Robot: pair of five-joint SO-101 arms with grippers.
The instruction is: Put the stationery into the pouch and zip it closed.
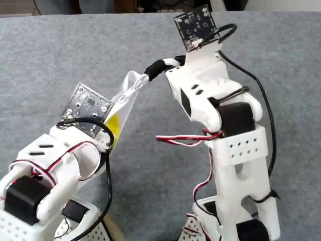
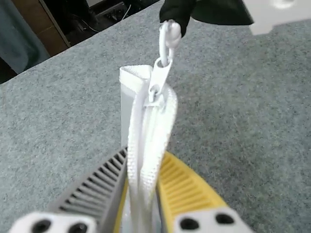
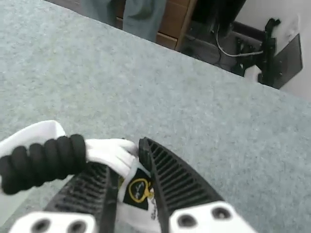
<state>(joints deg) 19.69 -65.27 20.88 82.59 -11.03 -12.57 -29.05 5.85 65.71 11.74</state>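
High view, left jaws clamping pouch (image 1: 124,103) (bottom hidden by wrist), right jaws clenched on foam zipper handle (image 1: 155,68)

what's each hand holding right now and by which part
Both hold the pouch. The left hand clamps it along its zipper edge. The right hand pinches the zipper pull.

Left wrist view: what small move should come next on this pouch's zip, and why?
Probably the right gripper should draw the zipper pull slightly farther from the left gripper, which clamps the pouch: the slider seems just short of the end.
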